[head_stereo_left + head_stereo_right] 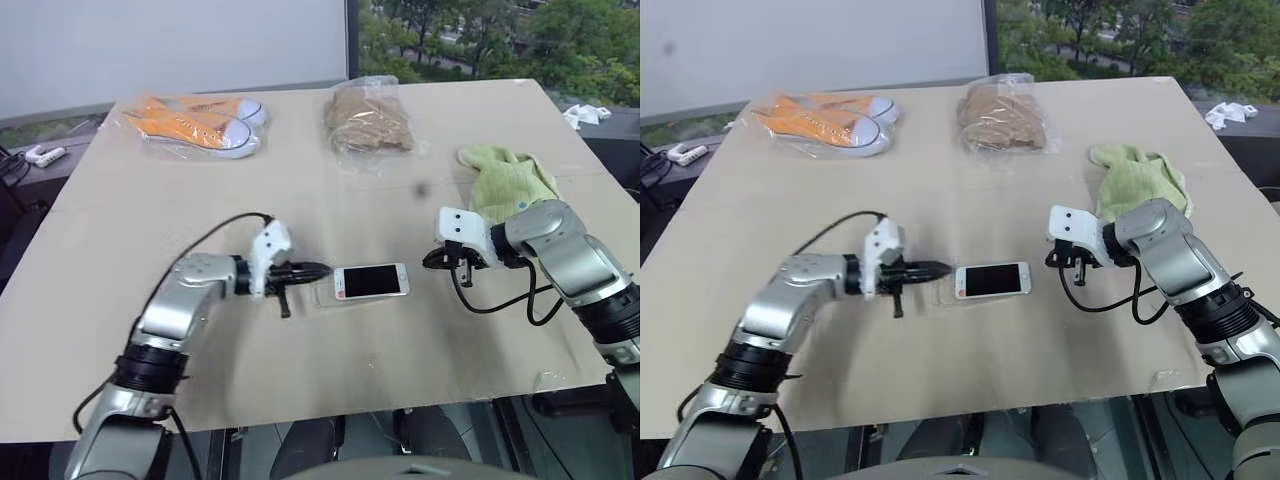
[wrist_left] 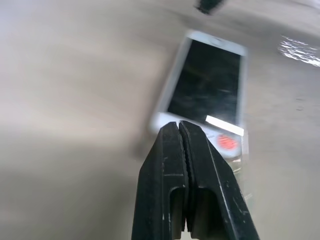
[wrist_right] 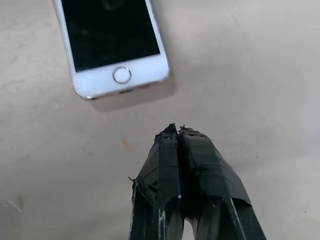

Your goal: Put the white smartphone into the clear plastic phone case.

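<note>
White smartphone lies flat, screen up, mid-table, its left end over the clear plastic phone case. Left claw shut, empty, at that end; right claw shut, empty, nearby. Phone looks stiff, slick, thin: best pinched by its long edges.

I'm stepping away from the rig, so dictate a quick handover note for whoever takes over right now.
Left gripper: jaws shut, empty, at the case end of the phone.
Right gripper: jaws shut, empty, just off the phone's home-button end, not touching.
Phone lies face up mid-table, its left end over the case.
Done: phone partly laid over the case. Left: whether it is seated can't be told; press it in and check.
</note>
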Motion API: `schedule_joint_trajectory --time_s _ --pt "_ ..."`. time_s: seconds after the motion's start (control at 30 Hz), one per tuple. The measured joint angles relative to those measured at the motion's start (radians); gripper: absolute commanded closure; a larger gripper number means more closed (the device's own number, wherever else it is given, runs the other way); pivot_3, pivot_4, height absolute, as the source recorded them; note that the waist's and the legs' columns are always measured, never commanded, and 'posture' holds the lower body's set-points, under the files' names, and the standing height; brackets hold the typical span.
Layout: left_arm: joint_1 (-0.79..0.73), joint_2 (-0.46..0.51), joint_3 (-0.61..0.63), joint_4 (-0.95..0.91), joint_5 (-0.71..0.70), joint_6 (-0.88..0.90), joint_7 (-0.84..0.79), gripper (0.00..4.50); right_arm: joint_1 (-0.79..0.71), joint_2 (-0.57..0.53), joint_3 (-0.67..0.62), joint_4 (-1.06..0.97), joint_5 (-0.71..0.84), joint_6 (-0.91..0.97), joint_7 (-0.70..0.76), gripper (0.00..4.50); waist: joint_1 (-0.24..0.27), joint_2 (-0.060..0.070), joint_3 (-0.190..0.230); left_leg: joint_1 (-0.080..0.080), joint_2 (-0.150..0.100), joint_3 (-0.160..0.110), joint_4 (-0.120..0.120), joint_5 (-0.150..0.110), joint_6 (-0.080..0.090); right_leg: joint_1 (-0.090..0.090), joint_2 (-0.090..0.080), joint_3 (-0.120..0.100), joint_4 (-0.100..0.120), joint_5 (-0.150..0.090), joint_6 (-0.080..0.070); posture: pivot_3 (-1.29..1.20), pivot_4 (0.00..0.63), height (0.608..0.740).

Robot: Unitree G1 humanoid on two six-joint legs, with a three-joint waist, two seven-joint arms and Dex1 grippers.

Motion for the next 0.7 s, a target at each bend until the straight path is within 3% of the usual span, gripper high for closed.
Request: schedule_joint_trajectory --time_s 0.33,0.37,0.43,0.6,0.63,0.7 --pt "0.02 0.024 0.029 0.011 0.003 -0.026 -0.006 4.5 -0.001 0.009 0.009 0.004 -0.012 -0.052 0.007 4.44 0.003 0.0 0.0 -0.004 0.0 0.0 0.0 0.0 0.0 -0.003 0.0 -0.001 -0.001 0.0 0.0 0.0 0.15 0.74" --pt "0.017 0.011 0.019 0.011 0.005 -0.033 -0.007 4.5 -0.003 0.009 0.007 0.005 -0.005 -0.076 0.013 3.89 0.003 0.0 0.0 -0.004 0.0 0.0 0.0 0.0 0.0 -0.003 0.0 -0.001 -0.001 0.0 0.0 0.0 0.15 0.74" --pt "0.009 -0.005 -0.011 0.013 0.011 -0.045 -0.009 4.5 -0.012 0.015 -0.002 0.003 0.02 -0.092 0.027 3.23 0.001 0.0 0.001 -0.004 0.0 0.0 0.0 0.0 0.0 -0.003 0.0 -0.001 -0.001 0.0 0.0 0.0 0.15 0.74" --pt "0.0 0.0 -0.037 0.023 0.028 -0.069 -0.041 4.5 -0.023 0.027 -0.013 -0.012 0.057 -0.096 0.041 0.76 -0.003 0.0 0.001 -0.004 0.0 0.0 0.0 0.0 0.0 -0.003 0.0 -0.001 -0.001 0.0 0.0 0.0 0.15 0.74" --pt "-0.003 0.0 -0.045 0.024 0.032 -0.077 -0.051 4.5 -0.023 0.032 -0.007 -0.018 0.058 -0.094 0.044 0.54 -0.002 0.0 0.001 -0.004 0.0 0.0 0.0 0.0 0.0 -0.003 0.0 -0.001 0.0 0.0 0.0 0.0 0.15 0.74" --pt "-0.011 0.0 -0.062 0.028 0.042 -0.086 -0.063 4.5 -0.022 0.034 0.007 -0.029 0.063 -0.085 0.059 0.54 0.0 0.0 0.001 -0.004 0.0 0.0 0.001 0.0 0.0 -0.003 0.0 -0.001 -0.001 0.0 0.0 0.0 0.15 0.74"
